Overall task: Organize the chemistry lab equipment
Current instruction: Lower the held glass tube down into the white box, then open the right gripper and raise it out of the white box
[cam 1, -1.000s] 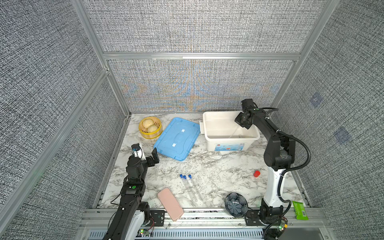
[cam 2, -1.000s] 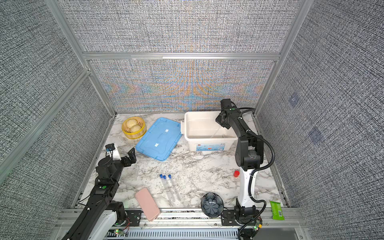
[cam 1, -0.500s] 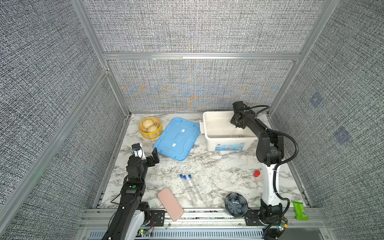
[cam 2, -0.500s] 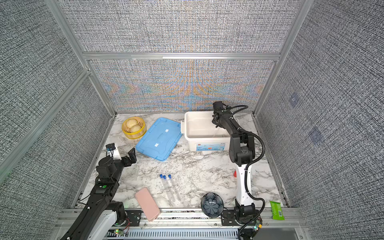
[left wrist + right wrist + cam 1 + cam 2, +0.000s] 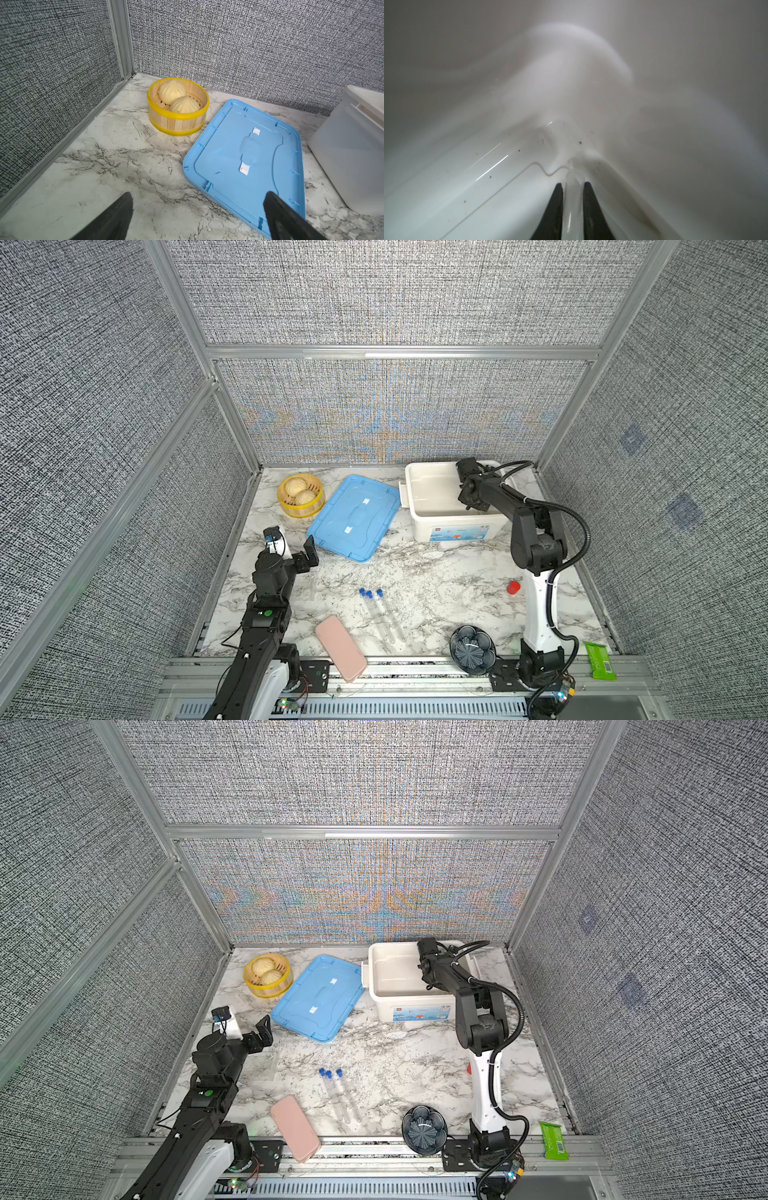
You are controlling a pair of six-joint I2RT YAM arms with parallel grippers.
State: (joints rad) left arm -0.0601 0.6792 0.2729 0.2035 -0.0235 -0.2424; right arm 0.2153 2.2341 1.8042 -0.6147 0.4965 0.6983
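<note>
My right tool [image 5: 572, 185] is reaching down inside the white bin [image 5: 451, 526]; a thin clear tube is lying between its fingers [image 5: 555, 209], tip touching the bin floor just ahead of them; whether they are pinching it or only flanking it, I cannot tell. My left tool [image 5: 199, 195] is hovering spread wide, gripping nothing; the clear rack [image 5: 262, 1067] is sitting just beside it on the surface [image 5: 436, 572]; the three blue-capped tubes [image 5: 382, 614] are lying farther to its right.

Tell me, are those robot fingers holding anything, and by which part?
Right fingers flank a thin clear tube along its shaft inside the white bin; firm grip cannot be told. Left fingers stand open, empty.
</note>
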